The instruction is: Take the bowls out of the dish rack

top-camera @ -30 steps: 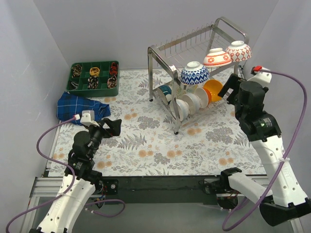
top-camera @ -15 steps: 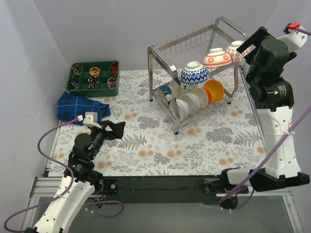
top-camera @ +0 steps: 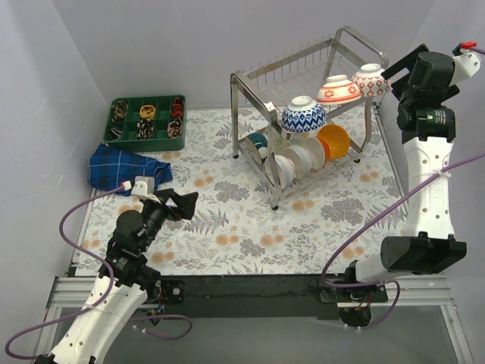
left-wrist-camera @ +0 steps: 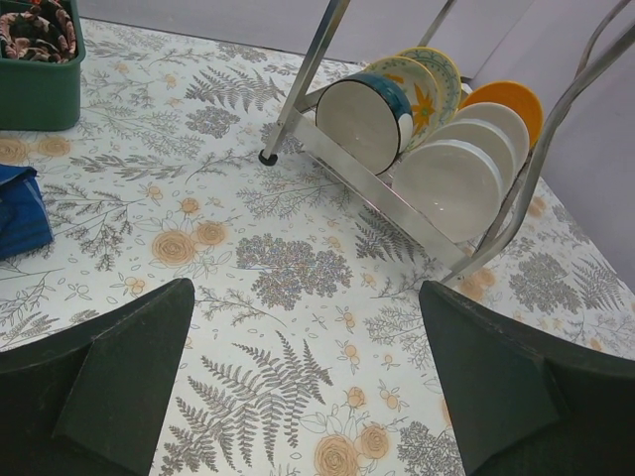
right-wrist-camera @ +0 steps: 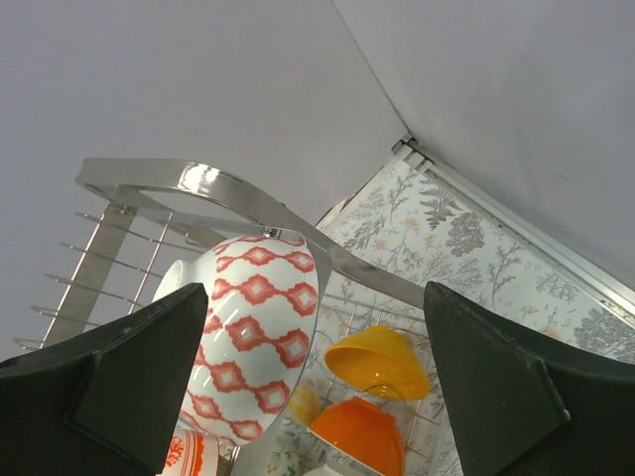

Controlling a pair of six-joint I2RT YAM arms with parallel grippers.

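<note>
Top external: green tray (top-camera: 144, 144) near rack (top-camera: 235, 114)

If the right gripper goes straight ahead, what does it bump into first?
Probably the red-and-white diamond bowl on the dish rack's top shelf, just ahead of the open right gripper. The rack's shiny tube crosses close by and might come first; depth is unclear.

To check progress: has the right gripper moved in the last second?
Yes. The right gripper rose from in front of the dish rack to the diamond-patterned bowl on top.
</note>
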